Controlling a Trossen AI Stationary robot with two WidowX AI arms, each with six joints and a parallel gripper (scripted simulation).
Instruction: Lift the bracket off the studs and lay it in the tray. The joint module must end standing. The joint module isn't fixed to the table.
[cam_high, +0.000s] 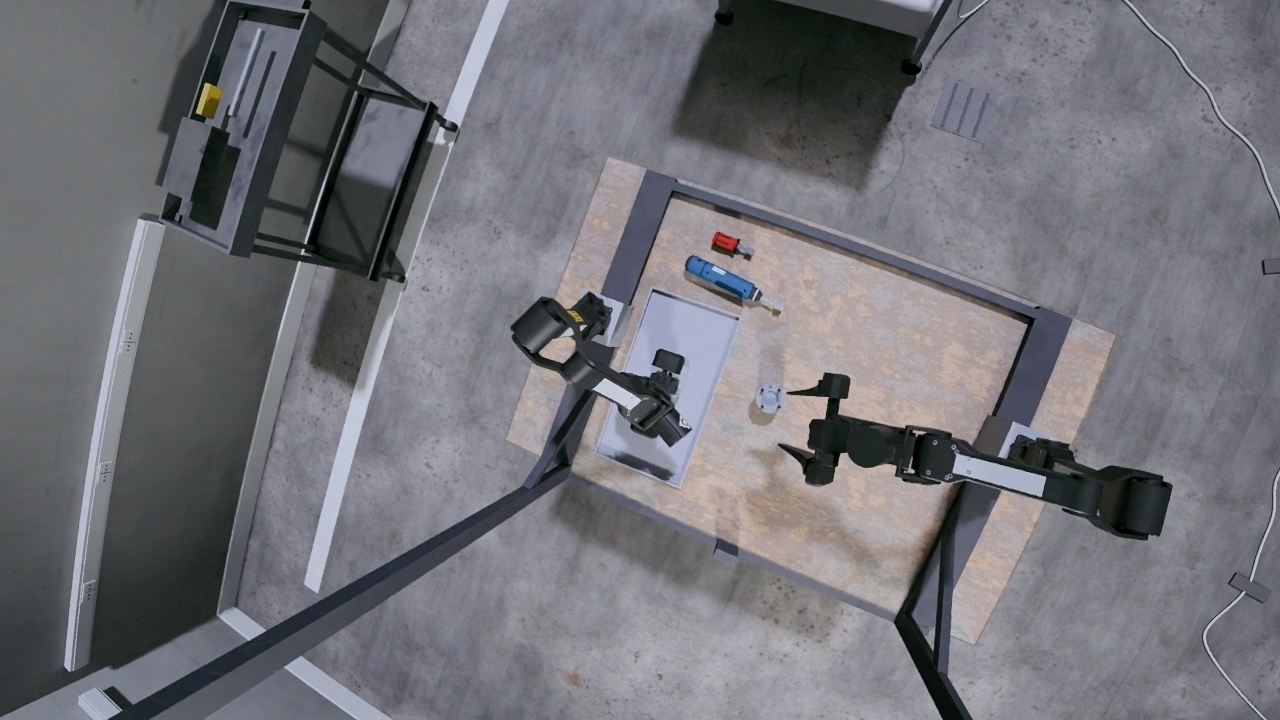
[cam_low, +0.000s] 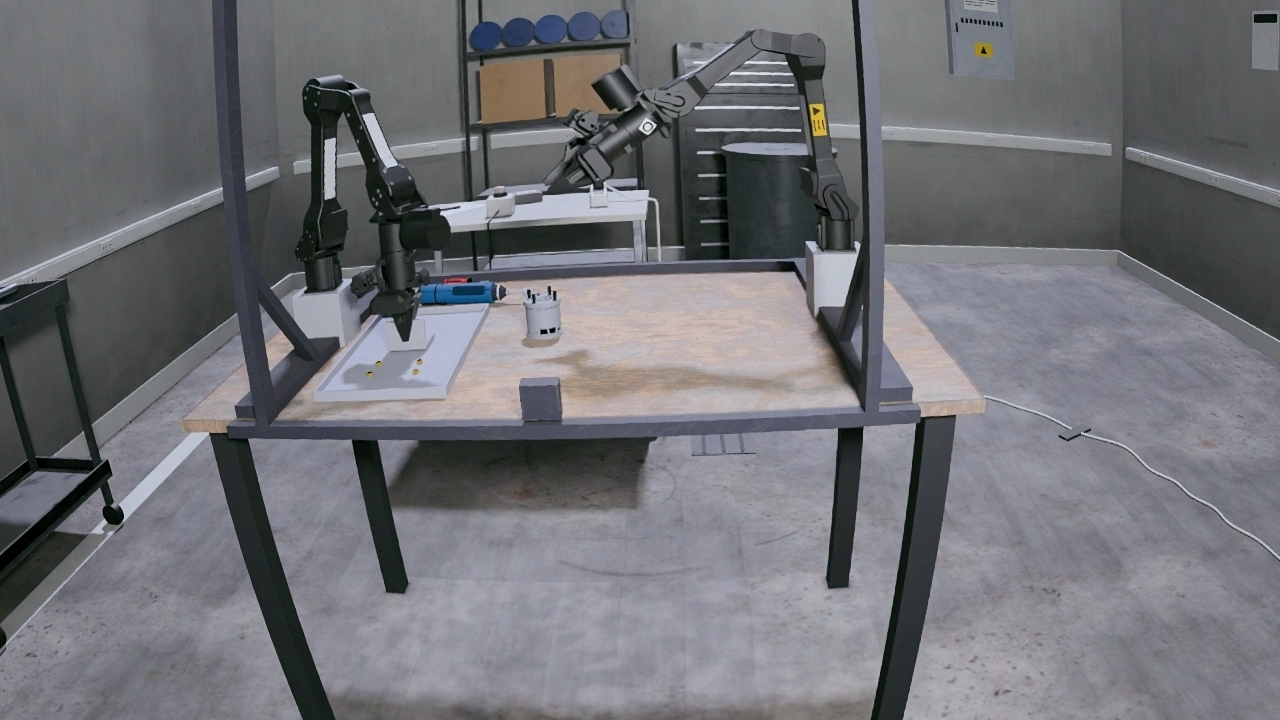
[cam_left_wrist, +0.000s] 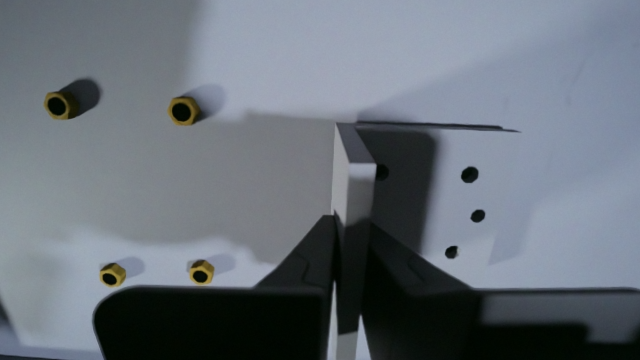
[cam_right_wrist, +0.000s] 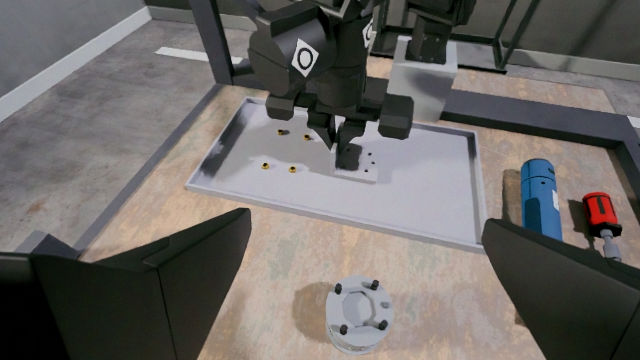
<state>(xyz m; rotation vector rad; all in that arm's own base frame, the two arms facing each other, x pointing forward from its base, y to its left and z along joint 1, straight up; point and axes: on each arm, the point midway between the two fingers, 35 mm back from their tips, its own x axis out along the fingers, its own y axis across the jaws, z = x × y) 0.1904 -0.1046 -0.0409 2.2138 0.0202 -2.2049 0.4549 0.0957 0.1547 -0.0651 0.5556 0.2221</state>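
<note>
One left arm (cam_high: 617, 391) (cam_low: 377, 138) (cam_right_wrist: 345, 75) bent downward, jaws clamping bracket (cam_low: 418, 336) (cam_left_wrist: 456, 200) (cam_right_wrist: 357, 174).

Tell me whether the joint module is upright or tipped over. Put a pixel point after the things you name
Upright: the joint module (cam_high: 769, 397) (cam_low: 543, 318) (cam_right_wrist: 359, 315) stands on the tabletop, its studs pointing up.

Looks like a workshop or robotics lab, with scuffed concrete floor (cam_high: 501, 573) (cam_low: 716, 555) and grey walls (cam_low: 1199, 107). Also has a tool cart (cam_high: 239, 228), a shelf rack (cam_low: 550, 51) with cartons (cam_low: 512, 91), a drum (cam_low: 768, 201) and an electrical cabinet (cam_low: 993, 44). Includes a worktable (cam_high: 904, 358) (cam_low: 680, 340) with a screwdriver (cam_high: 725, 241) (cam_right_wrist: 600, 210).
</note>
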